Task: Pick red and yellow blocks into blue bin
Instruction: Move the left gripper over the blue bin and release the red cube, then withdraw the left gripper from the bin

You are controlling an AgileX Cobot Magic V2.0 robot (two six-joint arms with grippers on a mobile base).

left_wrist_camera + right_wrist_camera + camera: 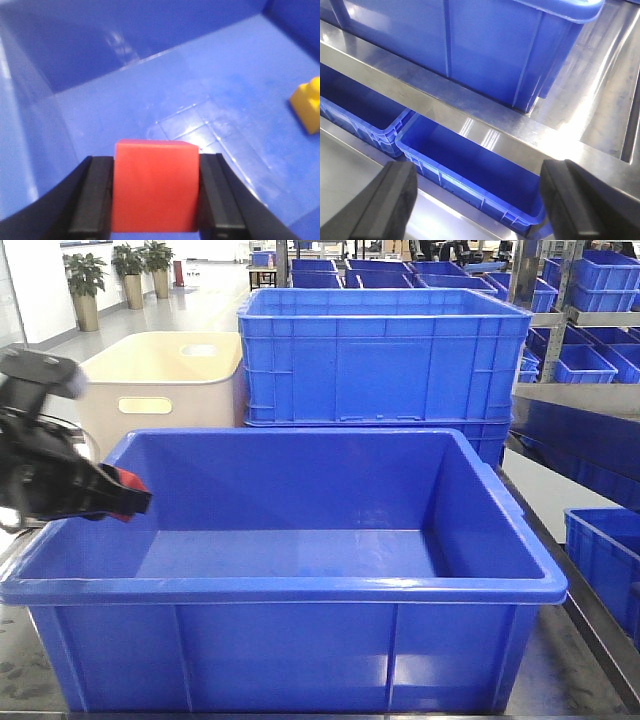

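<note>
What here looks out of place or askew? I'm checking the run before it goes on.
Nothing stands out. The left tool grips the red block squarely over the blue bin, and the yellow block already lies on the bin floor. The right tool hangs open in front of the steel table.

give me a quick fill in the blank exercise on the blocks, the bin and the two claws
1. The left claw is shut on the ____ block.
2. The yellow brick lies on the floor of the blue ____.
3. The right claw is open and holds ____.
4. Behind the blue bin, on its left, stands a ____ tub.

Missing words: red; bin; nothing; beige
</note>
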